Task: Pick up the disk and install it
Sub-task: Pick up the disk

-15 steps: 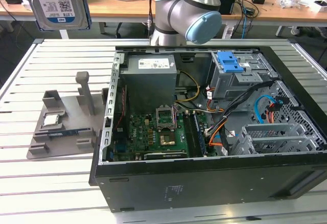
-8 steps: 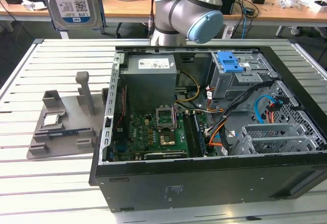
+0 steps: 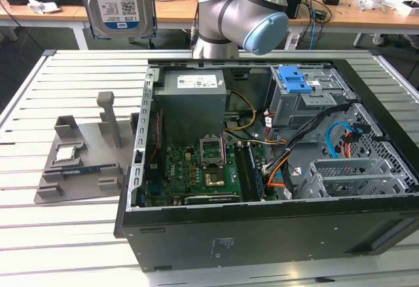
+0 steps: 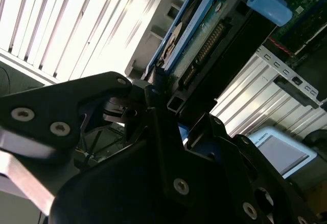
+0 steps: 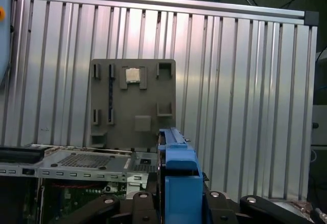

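Clamping disk [image 3: 118, 2] by blue carrier, gripper [image 4: 164, 97] fingers pressed on both sides. Disk hangs upright, high above slatted table [image 3: 39, 84], toward exterior view's left. Below: grey fixture tray [image 3: 78, 162], processor chip [image 3: 65, 154], open computer case [image 3: 262, 221] beside. Disk top cut off in exterior view.

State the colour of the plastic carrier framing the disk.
Blue. The carrier shows best in the first wrist view.

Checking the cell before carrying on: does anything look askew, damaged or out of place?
Nothing looks damaged or spilled. The disk hangs upright above the table, clamped in the gripper, clear of the open computer case.
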`<control>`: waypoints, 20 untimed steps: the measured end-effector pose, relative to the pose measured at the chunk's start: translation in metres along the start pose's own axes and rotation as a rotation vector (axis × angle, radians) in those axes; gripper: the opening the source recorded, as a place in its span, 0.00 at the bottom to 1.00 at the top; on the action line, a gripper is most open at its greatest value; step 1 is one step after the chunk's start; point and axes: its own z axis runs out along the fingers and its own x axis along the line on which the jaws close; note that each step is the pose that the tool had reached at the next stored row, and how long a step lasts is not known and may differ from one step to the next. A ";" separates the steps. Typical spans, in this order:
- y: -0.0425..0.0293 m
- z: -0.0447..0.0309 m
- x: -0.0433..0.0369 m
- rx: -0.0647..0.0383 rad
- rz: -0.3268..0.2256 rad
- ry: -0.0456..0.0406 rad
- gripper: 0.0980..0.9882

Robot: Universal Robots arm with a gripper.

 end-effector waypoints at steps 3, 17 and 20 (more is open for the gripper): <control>-0.0170 -0.0008 0.0010 -0.001 0.000 0.0000 0.30; -0.1205 -0.0046 0.0079 -0.007 0.000 -0.0004 0.30; -0.1326 -0.0041 0.0088 -0.007 0.003 -0.0008 0.30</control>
